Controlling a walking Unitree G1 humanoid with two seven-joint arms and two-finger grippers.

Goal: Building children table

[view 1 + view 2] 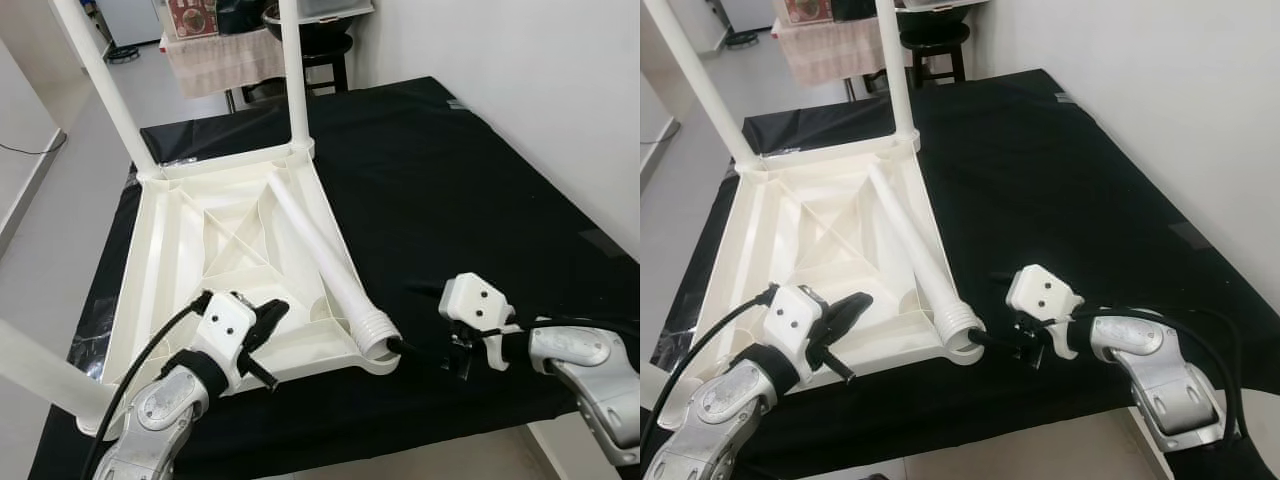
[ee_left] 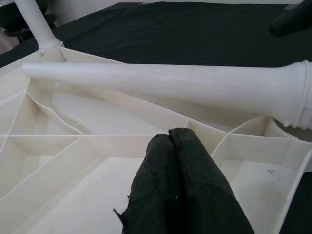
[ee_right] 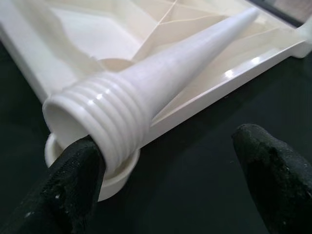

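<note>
A white tabletop (image 1: 215, 260) lies upside down on a black cloth (image 1: 450, 190), with its ribs facing up. Two legs (image 1: 293, 70) stand up in its far corners. A loose leg (image 1: 320, 260) lies slanted across the tabletop, with its thin end near the far right corner and its ridged end (image 1: 378, 335) resting on the near right corner. The right gripper (image 3: 165, 170) is above the cloth just right of that corner. Its fingers are spread apart, and one fingertip (image 3: 78, 170) touches the ridged end while the other is out over the cloth. The left gripper (image 2: 176, 175) hangs over the near side of the tabletop with its fingers pressed together, holding nothing. Far off behind the cloth stands a dark stool (image 1: 325, 50).
</note>
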